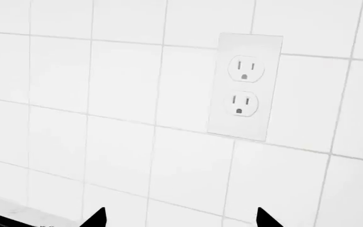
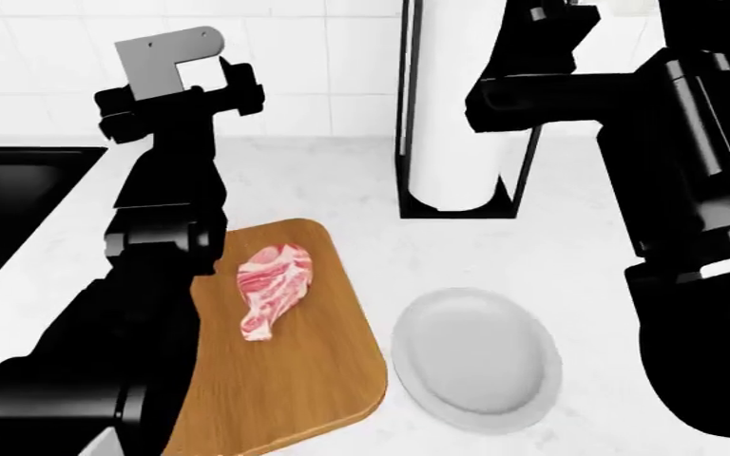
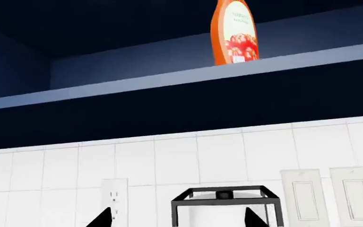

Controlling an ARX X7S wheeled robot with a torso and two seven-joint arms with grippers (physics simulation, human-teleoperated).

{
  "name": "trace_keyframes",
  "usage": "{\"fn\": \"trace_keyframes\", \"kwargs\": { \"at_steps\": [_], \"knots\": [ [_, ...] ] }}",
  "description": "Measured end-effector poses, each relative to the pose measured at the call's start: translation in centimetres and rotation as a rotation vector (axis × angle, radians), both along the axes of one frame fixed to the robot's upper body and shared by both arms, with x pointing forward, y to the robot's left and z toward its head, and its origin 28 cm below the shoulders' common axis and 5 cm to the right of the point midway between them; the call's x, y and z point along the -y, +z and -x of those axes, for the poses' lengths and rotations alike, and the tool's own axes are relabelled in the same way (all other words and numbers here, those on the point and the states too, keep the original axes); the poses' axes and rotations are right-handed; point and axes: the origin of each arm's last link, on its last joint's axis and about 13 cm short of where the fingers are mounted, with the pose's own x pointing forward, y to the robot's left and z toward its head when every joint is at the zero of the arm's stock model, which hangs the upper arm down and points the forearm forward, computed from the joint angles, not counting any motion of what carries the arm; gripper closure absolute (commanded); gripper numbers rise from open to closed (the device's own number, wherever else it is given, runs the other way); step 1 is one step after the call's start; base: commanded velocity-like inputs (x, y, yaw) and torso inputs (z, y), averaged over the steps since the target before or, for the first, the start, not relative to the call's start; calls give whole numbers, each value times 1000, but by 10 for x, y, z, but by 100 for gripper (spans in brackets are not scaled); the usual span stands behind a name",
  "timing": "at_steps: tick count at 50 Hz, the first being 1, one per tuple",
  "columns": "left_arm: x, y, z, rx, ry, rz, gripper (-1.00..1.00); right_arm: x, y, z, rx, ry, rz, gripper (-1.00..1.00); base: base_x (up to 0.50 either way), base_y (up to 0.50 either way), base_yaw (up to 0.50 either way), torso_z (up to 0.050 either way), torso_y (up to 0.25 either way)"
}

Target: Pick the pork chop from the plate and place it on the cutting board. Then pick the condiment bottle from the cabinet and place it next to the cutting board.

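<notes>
Head view: pork chop (image 2: 271,288) placed on cutting board (image 2: 292,351) | condiment bottle (image 3: 234,32) unfetched, at top of right wrist view | both jaws seemingly parted, empty

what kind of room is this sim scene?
Most likely a kitchen counter: white tiled wall with an outlet, a cutting board holding a pork chop, and a condiment bottle in an overhead cabinet.

pink-white marbled pork chop (image 2: 270,288), orange-red condiment bottle (image 3: 234,32)
</notes>
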Motion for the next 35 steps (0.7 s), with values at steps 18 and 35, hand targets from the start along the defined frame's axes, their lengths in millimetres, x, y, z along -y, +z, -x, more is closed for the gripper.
{"fn": "trace_keyframes", "kwargs": {
  "at_steps": [18, 35],
  "knots": [
    [1, 0, 0, -1, -24, -6, -100, 6, 32, 22, 87, -40, 41, -100, 438, 221, 0, 0, 1],
    [3, -1, -1, -9, -28, -27, -100, 6, 39, 27, 107, -21, 68, -100, 471, 0, 0, 0, 0]
  ]
}}
